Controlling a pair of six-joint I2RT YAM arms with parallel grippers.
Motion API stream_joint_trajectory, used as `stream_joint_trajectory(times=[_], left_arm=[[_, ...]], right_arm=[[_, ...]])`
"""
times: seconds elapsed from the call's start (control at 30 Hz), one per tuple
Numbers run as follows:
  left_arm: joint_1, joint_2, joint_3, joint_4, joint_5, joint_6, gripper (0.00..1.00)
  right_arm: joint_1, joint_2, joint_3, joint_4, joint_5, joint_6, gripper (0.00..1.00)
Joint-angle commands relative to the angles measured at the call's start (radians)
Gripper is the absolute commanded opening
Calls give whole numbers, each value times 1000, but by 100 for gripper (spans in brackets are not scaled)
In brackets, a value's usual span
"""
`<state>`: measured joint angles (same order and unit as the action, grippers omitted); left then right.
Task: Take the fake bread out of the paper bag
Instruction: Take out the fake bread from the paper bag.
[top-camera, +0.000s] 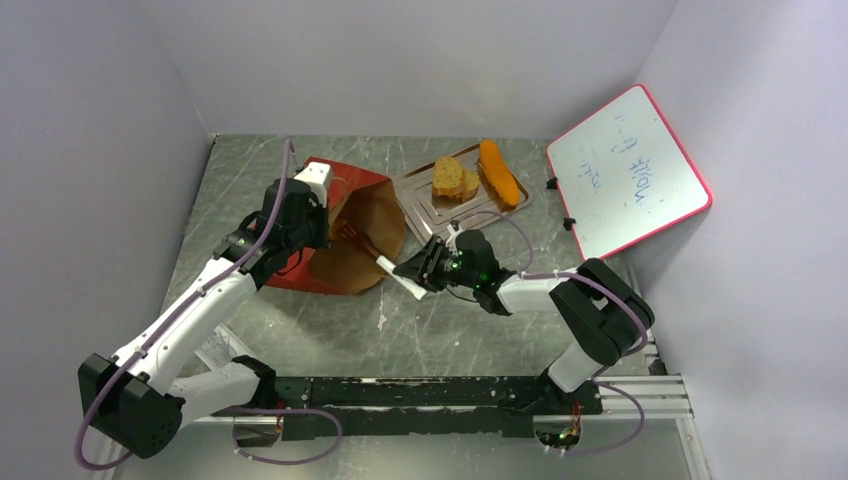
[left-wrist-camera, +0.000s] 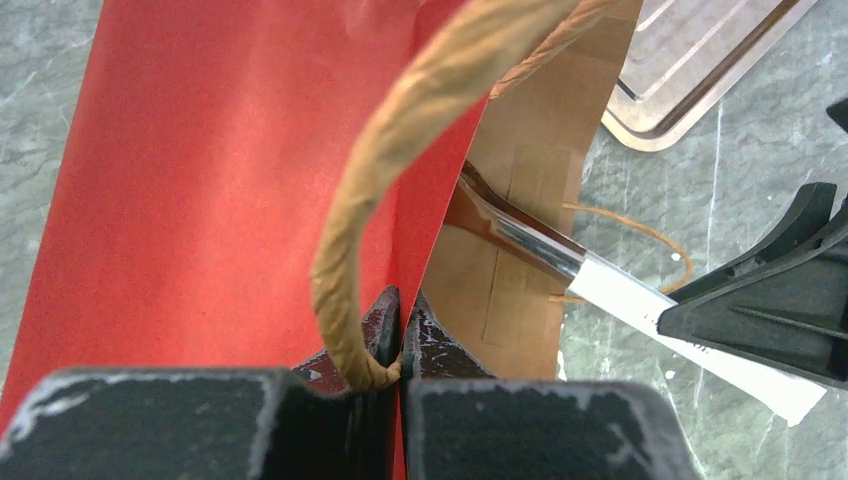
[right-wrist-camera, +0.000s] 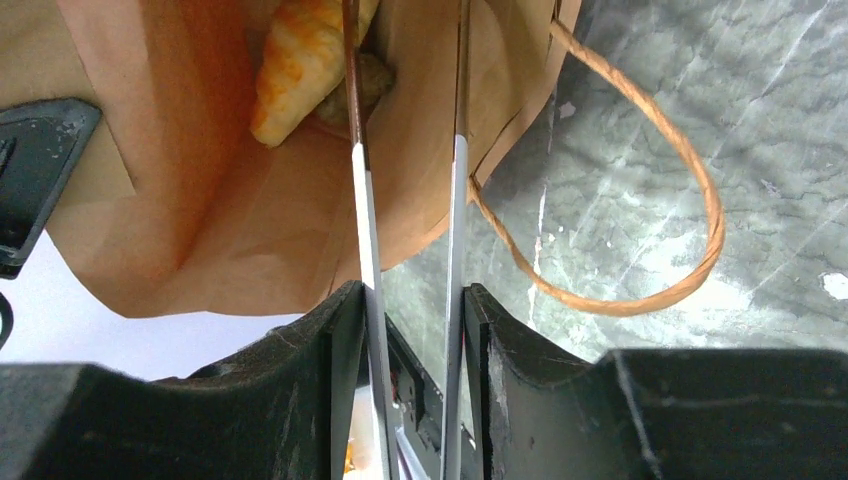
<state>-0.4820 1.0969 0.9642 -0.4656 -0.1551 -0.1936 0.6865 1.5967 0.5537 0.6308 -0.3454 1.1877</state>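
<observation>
Peeking from paper bag (right-wrist-camera: 230, 220), roll (right-wrist-camera: 295, 65) half hidden, tongs (right-wrist-camera: 365, 220) in right claw (right-wrist-camera: 412, 297)

paper bag (left-wrist-camera: 200, 150): matt red paper, kraft inside | cord handle (left-wrist-camera: 400, 130): rough, twisted | tray (left-wrist-camera: 700, 60): dull metal | tongs (left-wrist-camera: 520, 238): glossy metal

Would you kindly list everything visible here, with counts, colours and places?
paper bag: one, red outside, brown inside, left of centre
croissant roll: one, golden-orange, inside the bag
tray: one, grey metal, right of bag
long loaf: one, orange, on tray
bread slices: seemingly two, golden-brown, on tray
tongs: one, silver and white, reaching into bag
whiteboard: one, pink-framed, far right
table: one, grey marbled
left pincer: black, shut on bag's edge
right pincer: black, shut on tongs
</observation>
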Motion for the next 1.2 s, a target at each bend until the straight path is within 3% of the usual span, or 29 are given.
stream_joint_trajectory(times=[0.0,0.47,0.9,1.17], left_arm=[[-12,-16,56,-30,48,30,7],[-13,-19,63,-91,117,48,7],[-13,-27,83,-134,166,61,7],[-13,-42,81,-122,42,60,7]], right_arm=[[-22,-27,10,41,-60,-24,43],[-48,87,16,192,-131,5,43],[-45,151,61,183,-136,-29,43],[-22,80,65,100,-161,-56,43]])
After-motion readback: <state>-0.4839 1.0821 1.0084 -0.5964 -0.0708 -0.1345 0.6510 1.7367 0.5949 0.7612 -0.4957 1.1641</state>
